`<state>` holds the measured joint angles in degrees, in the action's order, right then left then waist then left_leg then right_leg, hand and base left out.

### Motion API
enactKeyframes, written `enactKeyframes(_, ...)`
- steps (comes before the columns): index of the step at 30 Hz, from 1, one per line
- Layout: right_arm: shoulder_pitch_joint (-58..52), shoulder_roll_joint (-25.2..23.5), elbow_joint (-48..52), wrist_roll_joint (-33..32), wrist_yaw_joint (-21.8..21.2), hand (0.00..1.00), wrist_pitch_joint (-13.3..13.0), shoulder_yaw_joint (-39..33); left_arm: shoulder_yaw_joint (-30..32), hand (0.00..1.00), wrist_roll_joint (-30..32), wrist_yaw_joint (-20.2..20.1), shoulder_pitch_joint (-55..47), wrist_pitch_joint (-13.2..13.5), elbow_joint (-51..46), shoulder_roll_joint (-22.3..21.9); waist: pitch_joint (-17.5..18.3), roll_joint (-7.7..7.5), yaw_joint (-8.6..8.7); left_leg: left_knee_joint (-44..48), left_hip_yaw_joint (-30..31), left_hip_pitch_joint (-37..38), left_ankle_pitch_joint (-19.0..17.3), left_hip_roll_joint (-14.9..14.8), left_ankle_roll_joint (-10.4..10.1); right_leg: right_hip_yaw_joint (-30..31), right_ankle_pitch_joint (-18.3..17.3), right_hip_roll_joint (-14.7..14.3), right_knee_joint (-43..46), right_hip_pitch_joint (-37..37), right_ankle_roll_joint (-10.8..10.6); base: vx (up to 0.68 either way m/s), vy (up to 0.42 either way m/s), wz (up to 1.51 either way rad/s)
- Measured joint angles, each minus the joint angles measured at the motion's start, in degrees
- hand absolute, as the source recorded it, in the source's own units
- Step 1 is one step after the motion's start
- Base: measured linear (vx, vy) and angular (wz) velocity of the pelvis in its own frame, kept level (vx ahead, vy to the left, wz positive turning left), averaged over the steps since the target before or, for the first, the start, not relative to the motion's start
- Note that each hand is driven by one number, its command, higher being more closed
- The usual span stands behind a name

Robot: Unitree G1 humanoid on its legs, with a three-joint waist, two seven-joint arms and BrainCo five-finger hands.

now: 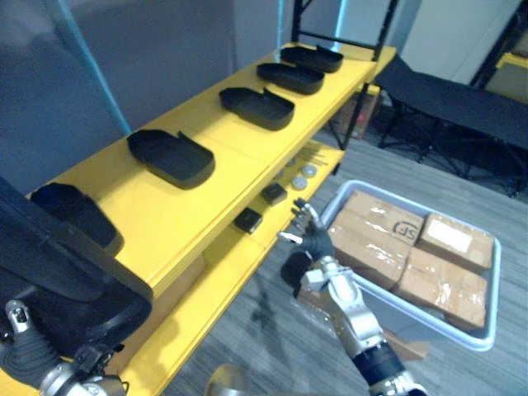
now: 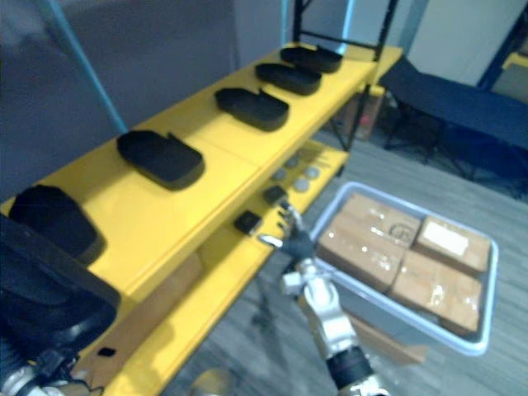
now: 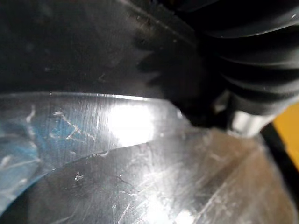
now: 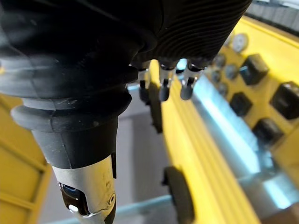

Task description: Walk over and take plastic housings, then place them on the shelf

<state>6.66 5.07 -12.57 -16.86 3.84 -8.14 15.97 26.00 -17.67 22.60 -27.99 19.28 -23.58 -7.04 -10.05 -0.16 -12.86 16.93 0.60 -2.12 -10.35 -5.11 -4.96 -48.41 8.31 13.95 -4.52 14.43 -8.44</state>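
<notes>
**A:** What is the left eye view showing?

**B:** Black housings (image 1: 171,157) are sitting in a spaced row along the top of the yellow shelf (image 1: 157,219). The left hand (image 1: 23,356) is showing at the lower left, beneath a carried housing (image 1: 66,285) that is hanging over the shelf's near end. I judge it is heading for the next place in the row.

**A:** And the right eye view?

**B:** The right hand (image 2: 295,243) is hovering beside the lower shelf, holding nothing and apart from the tote (image 2: 487,318) of cardboard boxes (image 2: 375,239). It is probably staying clear while the other arm is working.

**A:** Is the left wrist view telling you anything about the grip?

**B:** No. A dark, scuffed surface is pressing right up to the lens, so I cannot tell whether that hand is clasping the housing.

**A:** And the right wrist view?

**B:** The fingers (image 4: 163,88) are hanging straight and loose, touching nothing. Small black parts (image 4: 252,70) are lying on the lower shelf nearby.
</notes>
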Motion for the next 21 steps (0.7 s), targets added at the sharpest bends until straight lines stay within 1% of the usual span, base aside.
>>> enactKeyframes(1,-1.06,0.19,0.00,1.30,-0.01,0.00,0.01,-0.02,-0.02,1.00,-0.54,-0.70,-0.10,0.11,0.00,-0.15,-0.06,-0.18,-0.42,0.01,0.34,0.11,-0.08,0.14,0.08,-0.45,-0.32,0.21,0.49,0.41,-0.15,0.02,0.071,0.37)
enactKeyframes(2,-1.93,0.40,0.00,2.98,0.01,0.00,0.01,0.16,-0.01,1.00,-1.80,-1.04,-0.74,0.26,0.00,-0.27,-0.16,-0.22,-1.11,-0.28,0.55,0.08,-0.34,0.28,0.50,-0.63,-1.40,0.66,1.53,0.34,-0.49,0.03,0.089,0.31)
enactKeyframes(4,-1.96,0.34,0.04,4.55,-0.14,0.00,-0.13,0.55,-0.27,1.00,-2.31,-1.38,-1.44,0.35,0.01,-0.33,-0.29,-0.56,-1.28,-0.79,0.34,-0.08,-0.34,0.24,0.57,-1.04,-2.39,1.44,3.36,-0.11,-0.51,0.04,0.105,0.21)
enactKeyframes(6,-1.81,0.63,0.11,4.85,-0.67,0.00,-0.62,0.50,-1.58,1.00,-2.01,-3.08,-1.31,1.82,-0.01,-0.09,-0.35,-0.85,-1.28,-1.26,0.42,-0.26,-0.06,0.45,0.72,-0.34,-4.71,3.06,7.42,-1.55,-0.69,0.03,0.082,0.12)
enactKeyframes(7,-1.84,0.85,0.23,4.99,-0.99,0.00,-0.76,0.38,-2.21,1.00,-1.92,-3.63,-1.17,2.21,-0.16,0.11,-0.38,-0.93,-1.06,-1.35,0.70,-0.44,0.09,0.58,0.67,0.19,-5.37,3.43,8.54,-1.97,-0.58,0.05,0.088,0.35)
enactKeyframes(8,-1.94,1.43,0.58,6.04,-1.57,0.00,-1.67,-0.18,-3.32,1.00,-1.53,-5.49,-0.30,2.98,-0.44,0.85,-0.27,-1.23,-0.17,-1.32,2.45,-1.78,1.09,1.28,0.26,1.95,-7.32,4.10,11.08,-3.17,-0.40,0.05,0.077,0.70)
enactKeyframes(9,-2.17,2.00,0.82,6.70,-1.75,0.00,-2.73,-1.29,-5.16,1.00,-1.45,-6.85,1.19,3.42,-0.60,2.28,-0.44,-1.76,1.08,-1.37,4.34,-3.09,1.85,2.12,0.22,5.29,-9.34,4.52,13.07,-4.30,0.60,0.05,0.083,1.20)
enactKeyframes(10,-2.16,3.13,0.88,7.44,-1.77,0.00,-4.08,-3.19,-7.62,1.00,-0.97,-9.53,4.13,4.01,-0.61,4.58,-0.90,-2.67,2.26,-1.33,7.01,-4.21,2.92,3.36,-0.10,9.93,-11.92,5.30,16.29,-5.90,1.22,0.03,0.050,1.19)
enactKeyframes(11,-1.98,4.00,0.89,7.89,-1.75,0.00,-5.05,-4.66,-8.94,1.00,-0.08,-11.37,6.55,4.50,-0.70,6.03,-1.77,-2.66,2.46,-1.39,8.38,-4.85,3.78,3.96,-0.47,12.16,-13.21,5.97,18.74,-6.95,1.16,0.01,0.038,1.01)
enactKeyframes(12,-1.61,4.84,0.89,8.28,-1.74,0.00,-5.78,-5.88,-9.74,1.00,0.23,-12.86,8.53,5.00,-1.00,7.15,-2.39,-2.45,2.66,-1.36,9.19,-5.61,4.22,4.30,-0.68,13.10,-14.33,6.57,20.69,-8.03,0.74,-0.01,0.003,0.53)
enactKeyframes(13,-0.56,5.93,0.88,8.93,-1.62,0.00,-7.27,-7.07,-10.47,1.00,0.19,-14.50,10.73,6.59,-1.34,8.09,-3.64,-2.07,2.65,-1.40,9.44,-6.12,4.71,4.53,-1.05,13.28,-15.68,7.27,22.46,-9.24,-0.43,-0.08,-0.057,0.24)
enactKeyframes(14,0.29,6.58,0.88,9.49,-1.63,0.00,-8.00,-7.61,-10.80,1.00,0.13,-14.96,11.68,7.34,-1.51,8.36,-4.63,-1.48,2.67,-1.39,9.46,-6.14,4.88,4.47,-1.20,13.46,-16.10,7.41,23.06,-9.44,-1.05,-0.12,-0.081,-0.01)
enactKeyframes(15,2.02,7.77,0.89,10.64,-1.83,0.00,-9.57,-8.62,-11.20,1.00,0.15,-15.45,13.23,8.63,-1.70,8.51,-6.33,-0.28,2.83,-1.50,9.40,-6.19,5.33,4.22,-1.51,13.91,-16.77,7.47,23.89,-10.06,-1.81,-0.17,-0.107,-0.15)
enactKeyframes(16,3.82,8.92,0.90,11.83,-2.15,0.00,-10.88,-9.39,-11.36,1.00,0.15,-15.59,14.35,9.38,-1.93,8.64,-7.47,0.55,3.04,-2.17,8.97,-6.49,6.16,3.88,-1.78,14.40,-17.75,7.85,25.48,-11.59,-1.80,-0.12,-0.073,-0.14)
enactKeyframes(17,4.52,9.43,0.91,12.26,-2.51,0.00,-11.62,-9.79,-11.52,1.00,0.13,-15.63,14.92,9.58,-2.00,8.73,-7.92,0.85,3.34,-2.71,8.97,-6.69,6.72,3.75,-1.85,14.65,-18.16,8.04,26.51,-12.46,-1.55,-0.14,-0.080,-0.07)
enactKeyframes(18,5.97,10.01,0.97,13.20,-2.90,0.00,-12.33,-10.18,-11.53,1.00,0.12,-15.68,15.74,9.97,-2.29,8.86,-8.97,1.06,4.10,-3.54,8.98,-6.96,7.65,3.65,-2.02,15.03,-19.29,8.68,28.78,-14.01,-1.30,-0.13,-0.086,-0.04)
enactKeyframes(19,6.66,10.12,0.99,13.46,-3.66,0.00,-13.01,-10.48,-11.64,1.00,0.11,-15.90,16.48,10.13,-2.28,8.85,-9.94,1.10,4.33,-3.94,8.80,-6.85,8.06,3.54,-2.38,15.77,-20.44,9.30,31.04,-15.43,-0.91,-0.14,-0.089,-0.04)
enactKeyframes(21,6.66,10.12,1.05,14.55,-4.46,0.00,-13.72,-10.38,-11.80,1.00,0.12,-16.13,17.00,10.16,-2.27,8.90,-10.69,0.95,4.64,-4.36,8.86,-6.79,8.42,3.19,-2.95,15.95,-21.63,9.71,33.42,-16.55,-0.37,-0.10,-0.085,-0.05)
